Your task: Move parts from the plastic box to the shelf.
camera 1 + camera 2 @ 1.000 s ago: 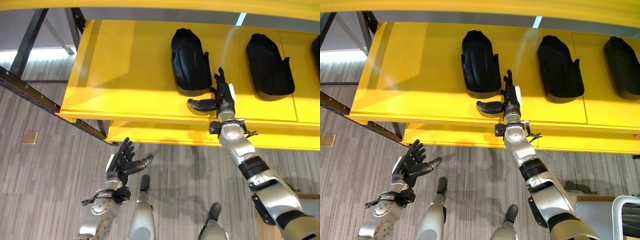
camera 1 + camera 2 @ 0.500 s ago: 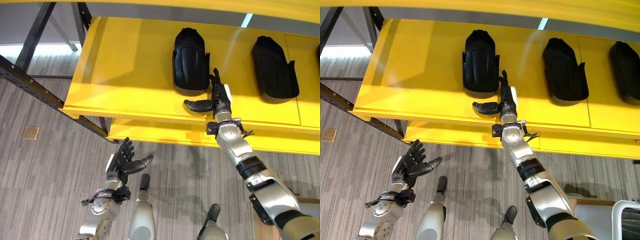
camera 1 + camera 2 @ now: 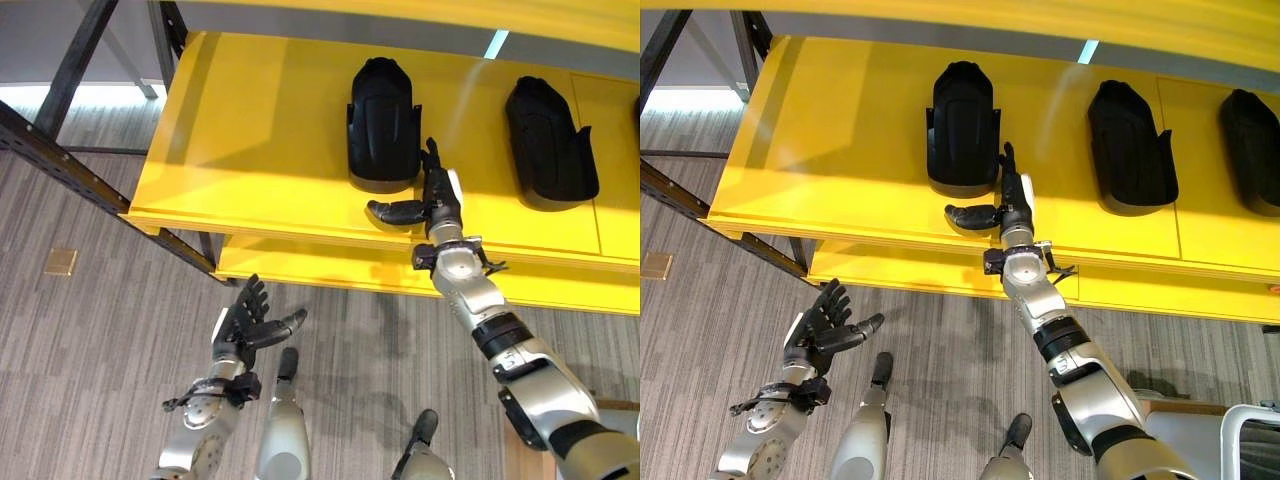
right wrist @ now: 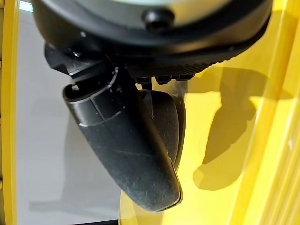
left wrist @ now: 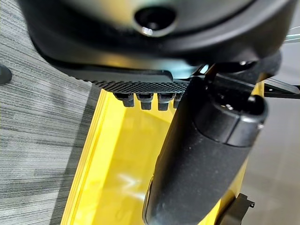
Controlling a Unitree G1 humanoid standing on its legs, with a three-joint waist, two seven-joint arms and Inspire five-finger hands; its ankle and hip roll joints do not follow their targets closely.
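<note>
Setting: grey striped carpet is seen below a yellow shelf on a dark metal frame.
Parts placed: three black parts are seen lying on the shelf; the left part, the middle part and the right part are set well apart in a row.
Right hand: it is held over the shelf's near edge, just beside the left part; its fingers are straight, the thumb is spread, and nothing is held.
Left hand: it is kept high over the carpet, fingers relaxed and empty.
Progress: the left part is judged as just set down.
Left to do: a further part is probably to be fetched; how many remain cannot be told.
Obstacles: free shelf space is seen at far left.
</note>
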